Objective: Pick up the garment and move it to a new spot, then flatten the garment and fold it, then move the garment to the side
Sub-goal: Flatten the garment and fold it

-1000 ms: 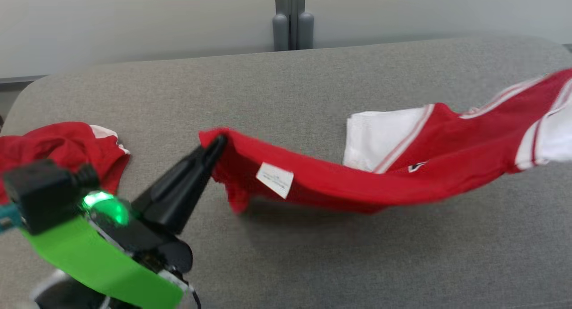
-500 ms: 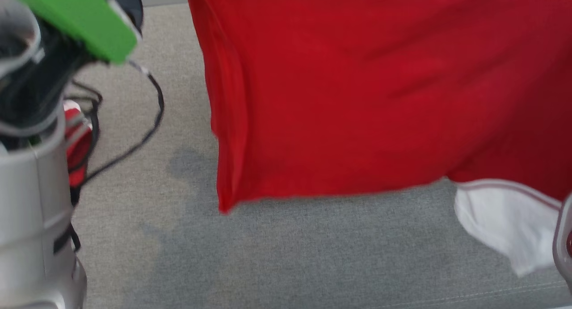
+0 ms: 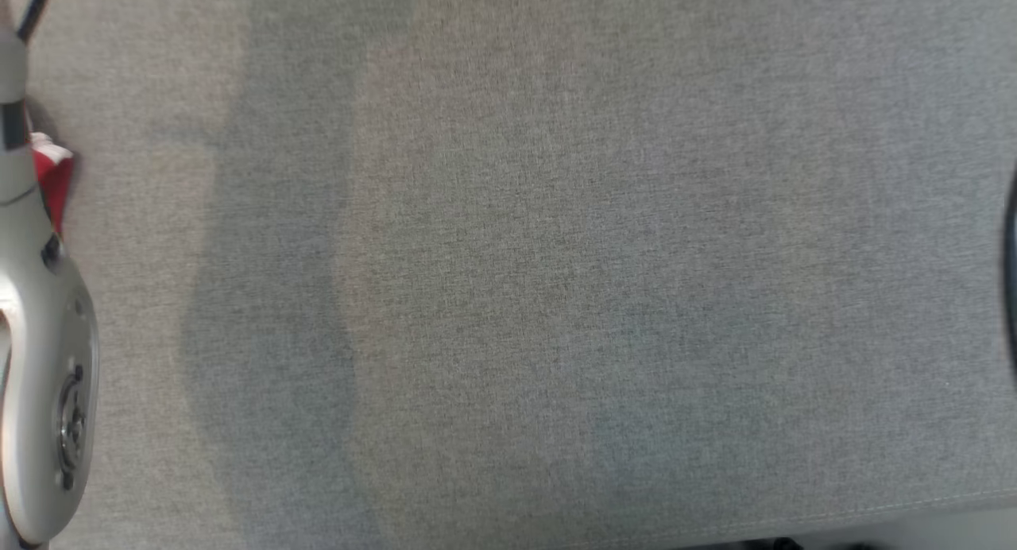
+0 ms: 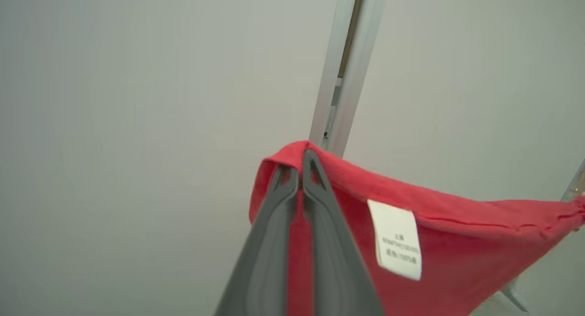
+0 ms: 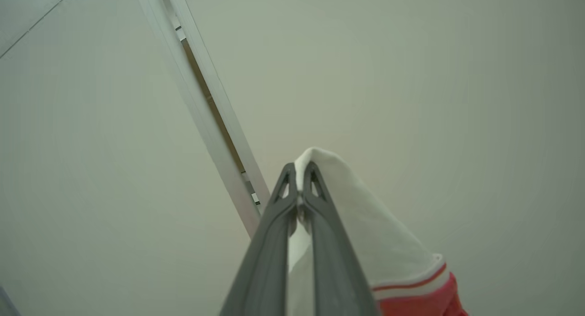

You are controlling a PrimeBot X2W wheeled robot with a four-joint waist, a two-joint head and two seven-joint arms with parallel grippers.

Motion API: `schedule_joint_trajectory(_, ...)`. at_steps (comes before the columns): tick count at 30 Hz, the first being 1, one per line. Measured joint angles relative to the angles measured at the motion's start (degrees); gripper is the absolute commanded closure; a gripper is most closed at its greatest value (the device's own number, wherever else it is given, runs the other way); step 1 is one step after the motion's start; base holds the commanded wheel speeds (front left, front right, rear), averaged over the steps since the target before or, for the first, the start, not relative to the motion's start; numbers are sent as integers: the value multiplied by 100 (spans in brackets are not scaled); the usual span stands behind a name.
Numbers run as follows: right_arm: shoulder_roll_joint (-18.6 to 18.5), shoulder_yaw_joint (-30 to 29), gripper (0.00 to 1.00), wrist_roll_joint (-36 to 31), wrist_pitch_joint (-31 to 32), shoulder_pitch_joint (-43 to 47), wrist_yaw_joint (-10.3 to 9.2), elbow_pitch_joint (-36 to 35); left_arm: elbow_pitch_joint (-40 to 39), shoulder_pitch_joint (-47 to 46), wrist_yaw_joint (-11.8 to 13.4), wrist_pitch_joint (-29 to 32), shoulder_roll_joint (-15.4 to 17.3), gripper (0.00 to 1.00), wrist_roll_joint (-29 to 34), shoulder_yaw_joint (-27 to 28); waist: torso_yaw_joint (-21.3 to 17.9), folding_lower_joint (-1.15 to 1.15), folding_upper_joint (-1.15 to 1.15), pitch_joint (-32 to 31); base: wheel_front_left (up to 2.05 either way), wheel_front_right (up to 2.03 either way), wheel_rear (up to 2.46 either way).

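left claw [image 4: 297, 164] clamped, right claw [image 5: 300, 167] — likewise

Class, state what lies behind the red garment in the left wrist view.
A pale wall and a metal post; the garment covers the post's lower part.

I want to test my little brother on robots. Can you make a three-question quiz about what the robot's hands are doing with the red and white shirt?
1. True or false: the left hand is shut on a red part of the garment.
2. Which colour is the part that the right hand pinches? A white, B green, C blue.
3. Fill in: the white label hangs close to the ___ hand.

Key: 1 true; 2 A; 3 left.
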Motion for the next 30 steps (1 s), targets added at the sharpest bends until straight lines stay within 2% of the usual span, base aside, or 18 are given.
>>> schedule_joint_trajectory(4, -38, 140, 100, 620, -231, 858, -2, 55, 588, 543, -214, -801, 7, 100, 185, -188, -44, 0, 0, 117, 0, 0, 0)
schedule_joint_trajectory(11, -298, 254, 100, 1630, -313, 4228, -1, -795, 1132, 2693, -409, -1321, 75, 100, -116, -509, -75, -1, 0, -230, 0, 0, 0)
schedule_joint_trajectory(15, -259, 267, 100, 2148, -347, 6217, 0, -1513, 951, 3957, -432, -1490, 104, 100, -347, -658, -97, -2, 0, -604, 0, 0, 0)
schedule_joint_trajectory(21, -112, 296, 100, 2752, -623, 8346, 1, -2406, 133, 5707, -434, -1575, 187, 100, -617, -827, -118, -3, 0, -1171, 0, 0, 0)
schedule_joint_trajectory(25, -52, 191, 100, 2895, -756, 9794, 3, -2862, -768, 7137, -155, -1441, 124, 100, -858, -847, -128, -3, 0, -1564, 0, 0, 0)
schedule_joint_trajectory(30, -5, 27, 100, 3279, -967, 11011, 3, -3163, -2046, 8829, 325, -768, 222, 100, -1109, -984, -136, -3, 0, -1906, 0, 0, 0)
